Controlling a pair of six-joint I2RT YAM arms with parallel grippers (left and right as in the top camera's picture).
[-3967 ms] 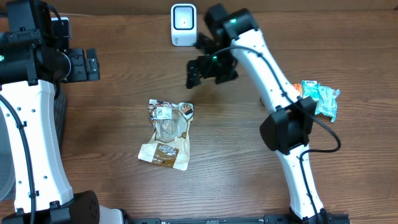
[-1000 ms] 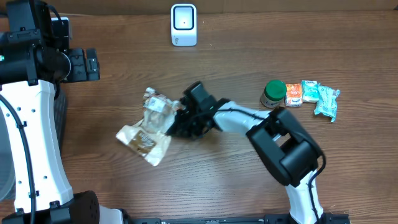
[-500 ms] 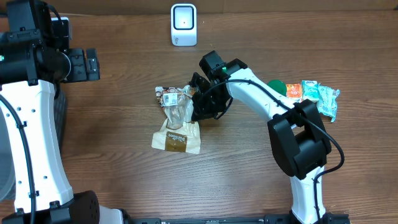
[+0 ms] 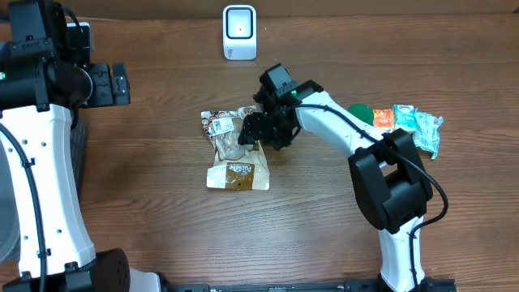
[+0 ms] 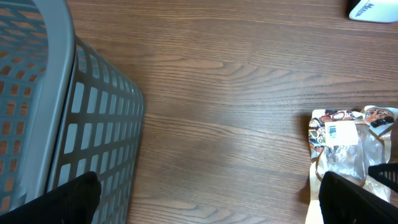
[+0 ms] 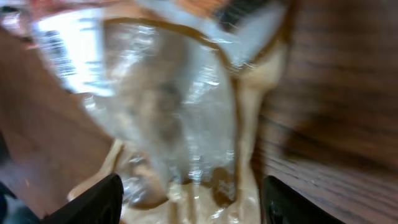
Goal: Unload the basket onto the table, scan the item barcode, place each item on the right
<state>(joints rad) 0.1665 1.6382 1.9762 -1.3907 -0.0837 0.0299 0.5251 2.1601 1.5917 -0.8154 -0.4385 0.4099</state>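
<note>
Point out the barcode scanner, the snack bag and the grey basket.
barcode scanner (image 4: 239,31), overhead view, middle of its white front face.
snack bag (image 4: 238,173), overhead view, its brown lower panel.
grey basket (image 5: 99,118), left wrist view, its slotted side wall.

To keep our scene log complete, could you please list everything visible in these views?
Snack pouch: one, brown and clear, table centre.
Scanner: one, white, far edge, centre.
Green lid: one, green, right side, mostly hidden behind the right arm.
Packets: apparently three, one orange and two teal, right side beside the lid.
Basket: one, grey, left edge.
Table: one, brown wood.
Left arm: one, white and black, left side.
Right arm: one, white and black, reaching to the centre.
Left hand: open, near the basket.
Right hand: open, fingers either side of the pouch.
</note>
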